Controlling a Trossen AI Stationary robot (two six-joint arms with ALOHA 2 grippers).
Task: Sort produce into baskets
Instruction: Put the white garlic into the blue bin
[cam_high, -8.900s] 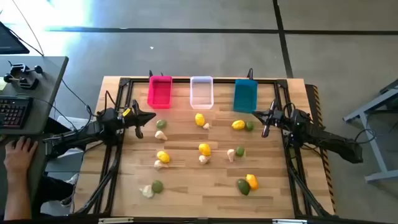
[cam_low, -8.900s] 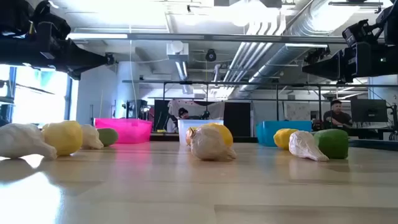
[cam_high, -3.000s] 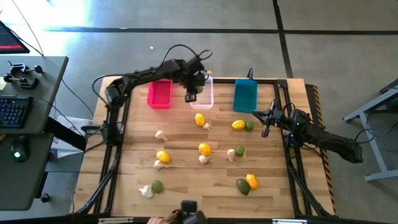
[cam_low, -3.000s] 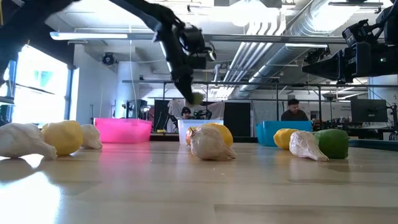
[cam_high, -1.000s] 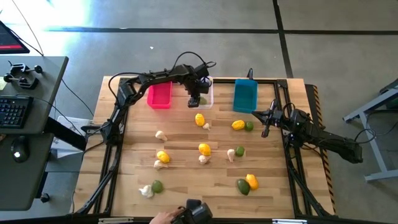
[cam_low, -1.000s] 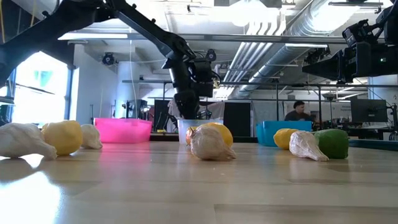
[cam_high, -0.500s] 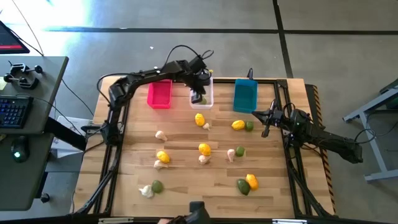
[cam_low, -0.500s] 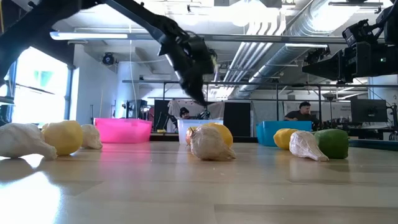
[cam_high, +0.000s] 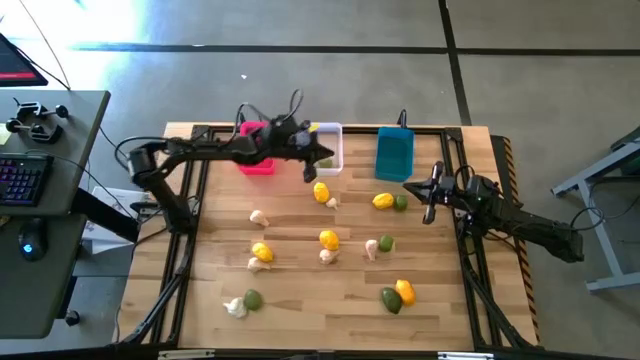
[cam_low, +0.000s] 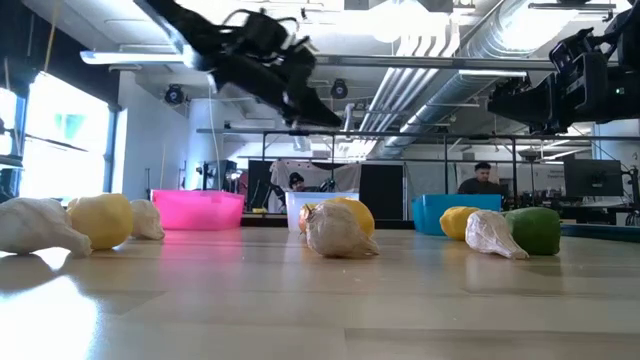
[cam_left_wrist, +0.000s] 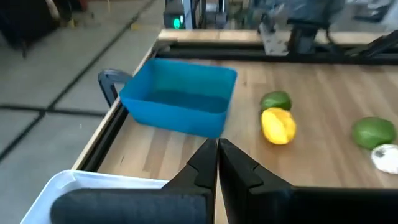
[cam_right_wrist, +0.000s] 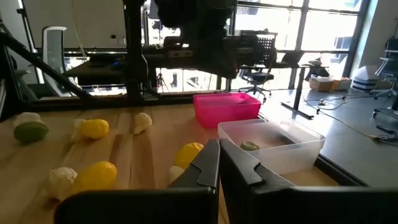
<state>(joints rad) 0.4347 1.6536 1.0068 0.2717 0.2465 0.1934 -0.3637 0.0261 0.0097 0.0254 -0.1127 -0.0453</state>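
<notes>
Three bins stand along the far edge: pink (cam_high: 256, 165), translucent white (cam_high: 328, 133) and teal (cam_high: 394, 153). One lime (cam_high: 325, 162) lies in the white bin; it also shows in the right wrist view (cam_right_wrist: 249, 146). Lemons (cam_high: 328, 238), limes (cam_high: 386, 243) and garlic pieces (cam_high: 259, 216) lie scattered on the wooden table. My left gripper (cam_high: 310, 168) is shut and empty, raised in the air beside the white bin's near left corner, in front of the pink bin. My right gripper (cam_high: 424, 205) is shut and empty at the table's right side.
A lemon (cam_high: 321, 192) with a garlic piece lies just near of the white bin. A lemon (cam_left_wrist: 278, 125) and a lime (cam_left_wrist: 275, 100) lie near the teal bin (cam_left_wrist: 180, 96). A black frame rail runs round the table. People show in the room behind.
My left gripper has risen out of the white bin and drawn back toward the table's left, over the pink bin's near right corner, the arm swinging low and level. The lime stays in the white bin. My right arm has kept still.
</notes>
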